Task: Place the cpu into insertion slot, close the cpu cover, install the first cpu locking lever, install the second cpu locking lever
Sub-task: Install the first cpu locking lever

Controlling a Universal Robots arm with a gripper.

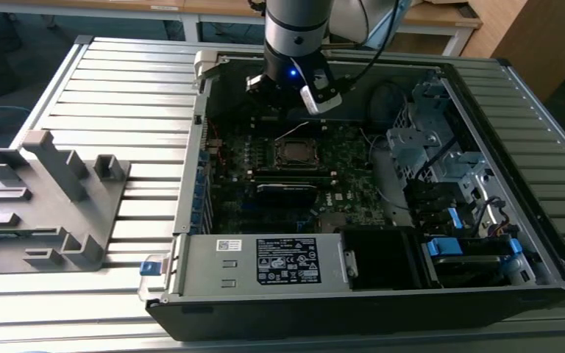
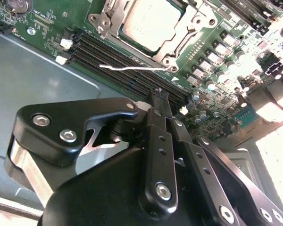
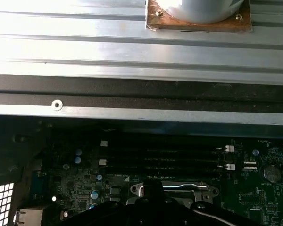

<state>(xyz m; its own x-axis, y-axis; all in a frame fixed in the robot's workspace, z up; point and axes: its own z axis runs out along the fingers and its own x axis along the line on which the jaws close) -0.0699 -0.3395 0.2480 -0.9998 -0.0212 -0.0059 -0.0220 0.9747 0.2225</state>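
The cpu, a pale silver square, lies in the insertion slot on the motherboard. The cpu cover, a silver frame, lies flat over the chip's edges. One thin wire locking lever stands free of its catch along the socket's side, above the black memory slots; it also juts up in the exterior view as the lever. My gripper is shut with nothing between its fingers. It hangs just beside the socket, its tip close to that lever. In the first wrist view the gripper meets the socket's rim.
The open computer case lies on a slatted metal table. Its walls ring the board, with the nearest wall just behind the arm. Drive bays and cables fill the exterior view's right. A grey fixture stands on the left.
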